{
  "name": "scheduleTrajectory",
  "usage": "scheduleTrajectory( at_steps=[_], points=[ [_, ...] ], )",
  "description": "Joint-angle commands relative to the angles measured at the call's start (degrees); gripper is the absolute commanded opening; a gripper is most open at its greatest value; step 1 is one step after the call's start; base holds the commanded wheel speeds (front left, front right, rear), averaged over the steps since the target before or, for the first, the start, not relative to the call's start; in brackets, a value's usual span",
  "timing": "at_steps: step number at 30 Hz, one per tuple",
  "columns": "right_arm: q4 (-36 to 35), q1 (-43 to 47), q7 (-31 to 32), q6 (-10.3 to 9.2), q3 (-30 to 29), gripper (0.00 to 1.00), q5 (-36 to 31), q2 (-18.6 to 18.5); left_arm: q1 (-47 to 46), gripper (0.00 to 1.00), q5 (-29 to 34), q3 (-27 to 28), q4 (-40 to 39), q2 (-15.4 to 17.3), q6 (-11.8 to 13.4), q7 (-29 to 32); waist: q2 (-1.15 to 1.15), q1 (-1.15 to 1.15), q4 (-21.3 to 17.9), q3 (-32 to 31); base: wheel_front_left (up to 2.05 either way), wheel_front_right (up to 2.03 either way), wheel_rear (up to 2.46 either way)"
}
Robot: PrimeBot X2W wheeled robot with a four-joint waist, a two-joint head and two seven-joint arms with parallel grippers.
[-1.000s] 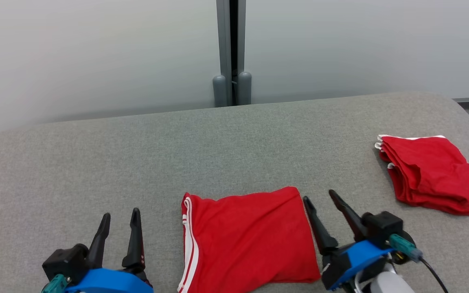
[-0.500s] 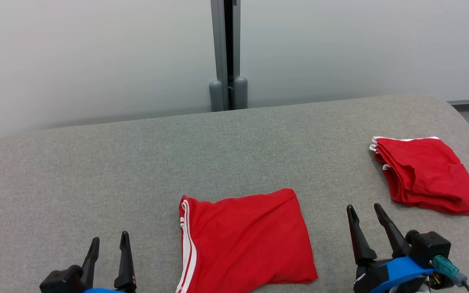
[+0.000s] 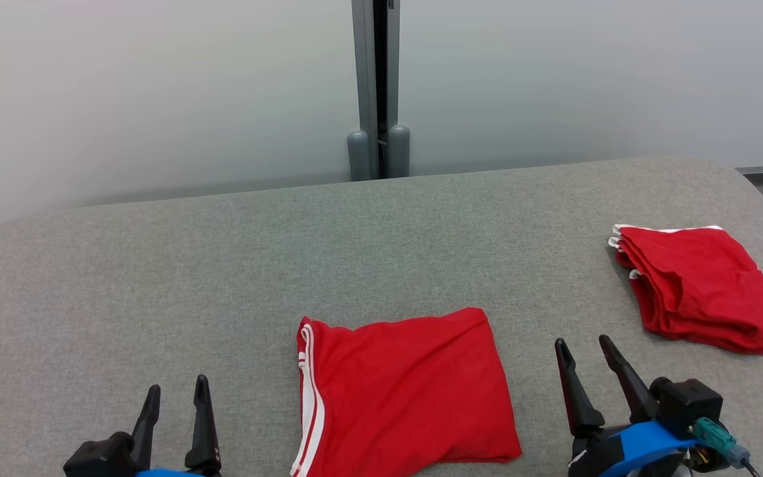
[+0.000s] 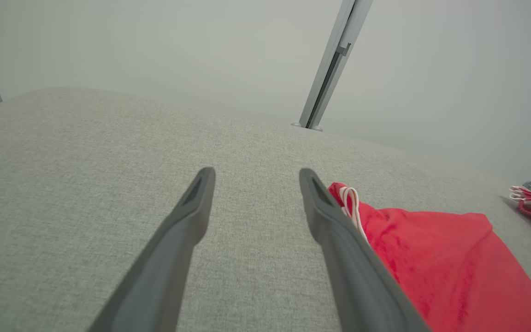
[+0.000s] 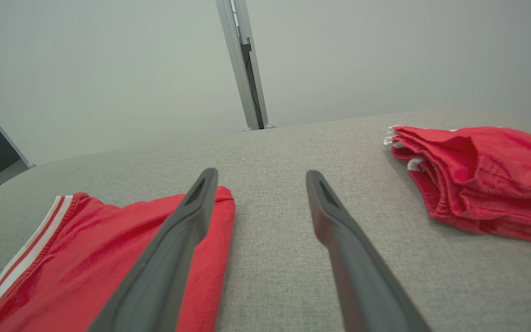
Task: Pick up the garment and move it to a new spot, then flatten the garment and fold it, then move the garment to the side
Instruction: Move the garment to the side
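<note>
garment (image 3: 401, 391) — near corner cropped, left claw (image 3: 178, 384) — base cropped

Left gripper (image 3: 177, 384): two long dark tapered fingers (image 4: 173, 258), pointed tips, a narrow slot near each tip, black housing (image 3: 100, 457) at the base. Right gripper (image 3: 581, 340): same fingers, blue collar (image 3: 646, 440), black box (image 3: 686, 401), teal plug (image 3: 718, 440) with what looks like a dark cable trailing off.

Red garment (image 3: 405, 391) with white side stripes, second red pile (image 3: 703, 288), grey cloth surface (image 3: 222, 265)
</note>
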Motion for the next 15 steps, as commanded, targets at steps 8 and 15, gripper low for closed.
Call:
scheduleTrajectory(
  at_steps=[8, 15],
  points=[
    [0.72, -0.18, -0.27, 0.01, 0.39, 1.0, -0.48, -0.09, 0.61, 1.0, 1.0, 0.66, 0.29, -0.47, -0.67, -0.26, 0.0, 0.0, 0.24, 0.13, 0.0, 0.0, 0.0],
    [3.16, -3.78, 3.65, 0.01, 0.42, 1.0, -2.5, -0.08, -0.89, 1.0, 1.48, 0.87, 0.41, -0.15, -0.74, -0.25, 0.0, 0.0, 1.49, 1.36, 0.0, 0.0, 0.0]
  ],
)
